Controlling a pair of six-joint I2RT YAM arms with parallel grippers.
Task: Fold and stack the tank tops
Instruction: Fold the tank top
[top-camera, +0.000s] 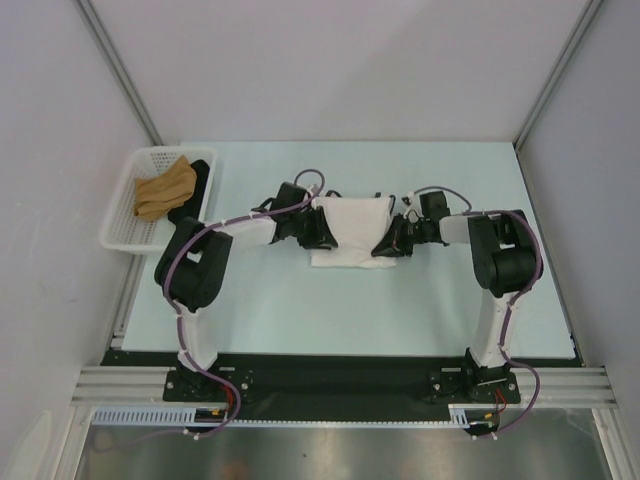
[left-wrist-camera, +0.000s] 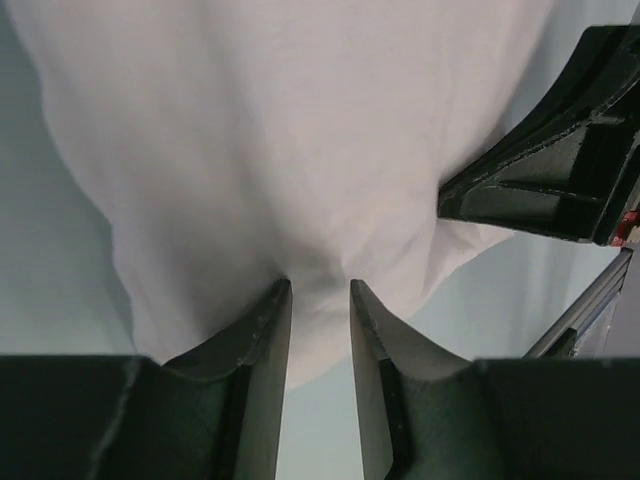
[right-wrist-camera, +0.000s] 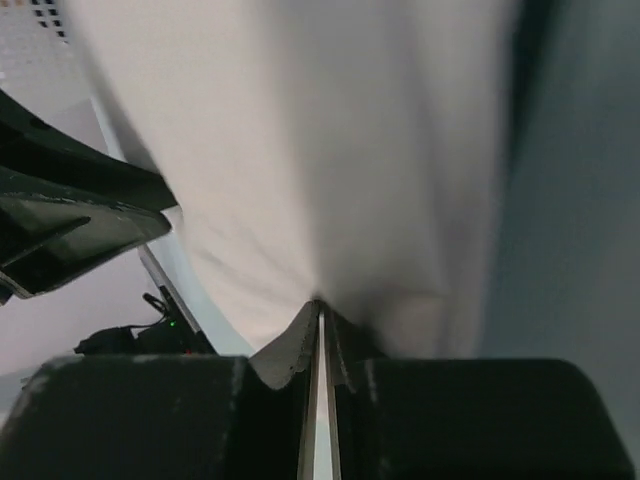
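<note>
A white tank top (top-camera: 350, 222) lies partly folded at the table's middle, plain side up; no print shows. Its upper layer is held up between both grippers, and a lower layer (top-camera: 343, 259) rests on the table. My left gripper (top-camera: 318, 230) is at the cloth's left edge. In the left wrist view the cloth (left-wrist-camera: 290, 150) puckers between my fingertips (left-wrist-camera: 278, 300), which stand a little apart. My right gripper (top-camera: 386, 243) is at the right edge. In the right wrist view its jaws are pinched tight on the cloth (right-wrist-camera: 320, 170).
A white basket (top-camera: 140, 205) stands at the table's far left. It holds a tan cloth (top-camera: 165, 188) and a dark cloth (top-camera: 202, 180). The right gripper's finger (left-wrist-camera: 560, 170) shows in the left wrist view, close to the cloth.
</note>
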